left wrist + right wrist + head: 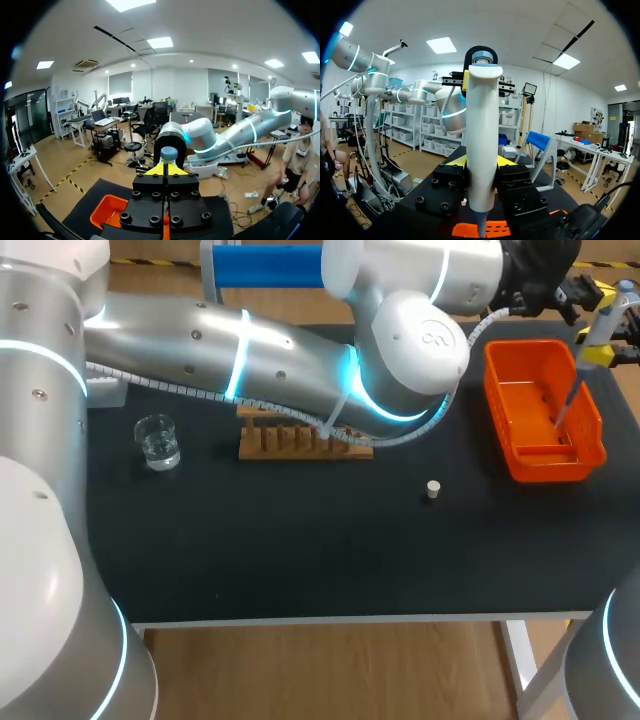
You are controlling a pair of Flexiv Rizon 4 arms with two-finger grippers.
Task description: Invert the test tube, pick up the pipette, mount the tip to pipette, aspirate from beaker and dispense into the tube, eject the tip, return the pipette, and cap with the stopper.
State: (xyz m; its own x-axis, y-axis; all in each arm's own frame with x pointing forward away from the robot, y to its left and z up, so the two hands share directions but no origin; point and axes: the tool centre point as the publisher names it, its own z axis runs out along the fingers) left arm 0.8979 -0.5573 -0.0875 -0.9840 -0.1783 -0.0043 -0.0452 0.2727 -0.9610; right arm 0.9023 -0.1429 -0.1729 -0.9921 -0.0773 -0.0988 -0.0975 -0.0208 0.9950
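My right gripper (480, 161) is shut on a white pipette (482, 140), held upright over the orange bin (590, 455) at the table's far right. In the head view the pipette (607, 315) carries a thin clear tip (565, 405) that points down into the bin. My left arm reaches across the table, and its shut gripper (168, 167) sits right at the pipette's blue-grey top button (168, 153). A glass beaker (157, 440) stands at the left. The wooden tube rack (300, 440) is partly hidden under my left arm. A small pale stopper (433, 489) lies on the mat.
The black mat (300, 560) covers the table, whose front edge runs along the near side. My left arm's elbow (410, 350) hangs over the rack and the middle of the table's back.
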